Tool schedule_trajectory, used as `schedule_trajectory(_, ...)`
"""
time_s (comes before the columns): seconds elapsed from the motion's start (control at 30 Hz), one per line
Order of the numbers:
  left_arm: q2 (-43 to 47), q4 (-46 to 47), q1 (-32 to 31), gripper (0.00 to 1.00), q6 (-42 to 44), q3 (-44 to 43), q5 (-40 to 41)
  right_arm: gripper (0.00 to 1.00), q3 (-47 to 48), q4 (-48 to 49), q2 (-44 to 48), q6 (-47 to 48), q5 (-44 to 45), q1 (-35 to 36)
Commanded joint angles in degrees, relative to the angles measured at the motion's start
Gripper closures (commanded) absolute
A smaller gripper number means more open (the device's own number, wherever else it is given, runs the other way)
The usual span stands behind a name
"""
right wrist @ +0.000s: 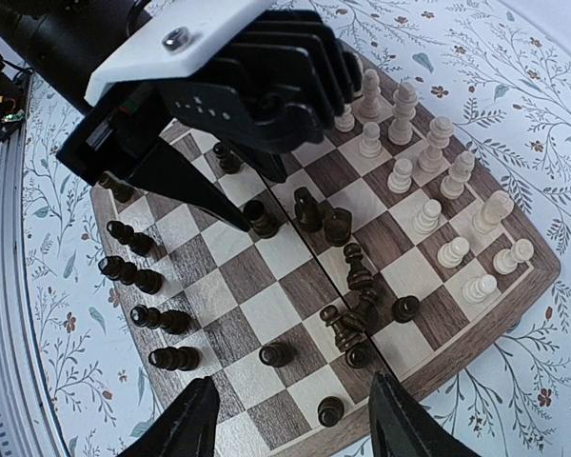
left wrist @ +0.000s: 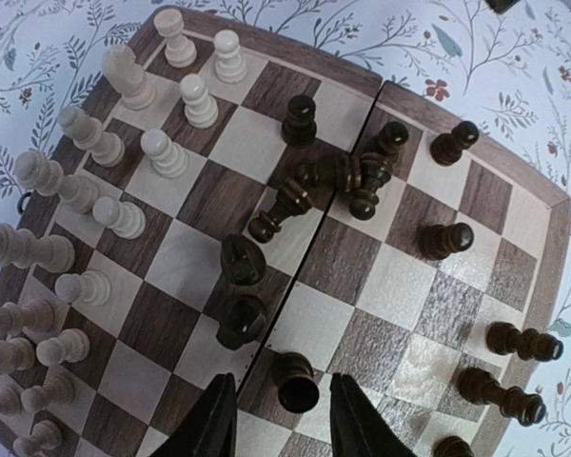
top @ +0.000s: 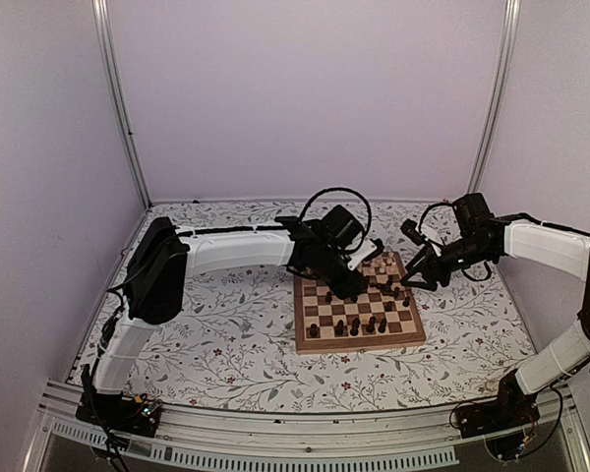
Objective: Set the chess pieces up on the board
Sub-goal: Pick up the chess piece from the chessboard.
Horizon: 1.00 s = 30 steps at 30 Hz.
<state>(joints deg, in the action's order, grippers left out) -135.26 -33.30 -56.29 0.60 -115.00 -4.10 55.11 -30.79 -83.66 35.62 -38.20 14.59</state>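
Atop floral cloth (top: 236, 344) sits board (top: 364, 343); walls (top: 305, 98) prob. lilac.

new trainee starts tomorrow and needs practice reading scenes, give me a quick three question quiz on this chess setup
1. True or false: the pale pieces lie in a heap at the middle of the board.
2. What stands between the open jaws of the left gripper? A) a dark pawn B) a pale pawn C) nothing
3. Fill in: the toppled pieces clustered near the board's centre fold are ____ in colour.

Key: 1 false, they stand in two rows along one edge. 2 A. 3 dark.
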Motion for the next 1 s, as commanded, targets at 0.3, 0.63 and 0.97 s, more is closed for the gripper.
schedule_trajectory(0.3,-1.5,-0.2,1.2,0.63,-0.4,-1.6,-2.6,0.43,0.8,-0.4,-0.8,0.2,0.1,-0.1)
schedule_trajectory(0.63,-3.2,-0.7,1.6,0.76,-0.4,-2.7,-3.3,0.43,0.8,-0.4,-0.6,0.2,0.2,-0.1)
schedule_trajectory(0.97,-0.9,-2.6,1.0,0.91,-0.4,-4.6,-3.3,0.43,0.9,-0.1,-0.5,0.1,1.7,-0.1)
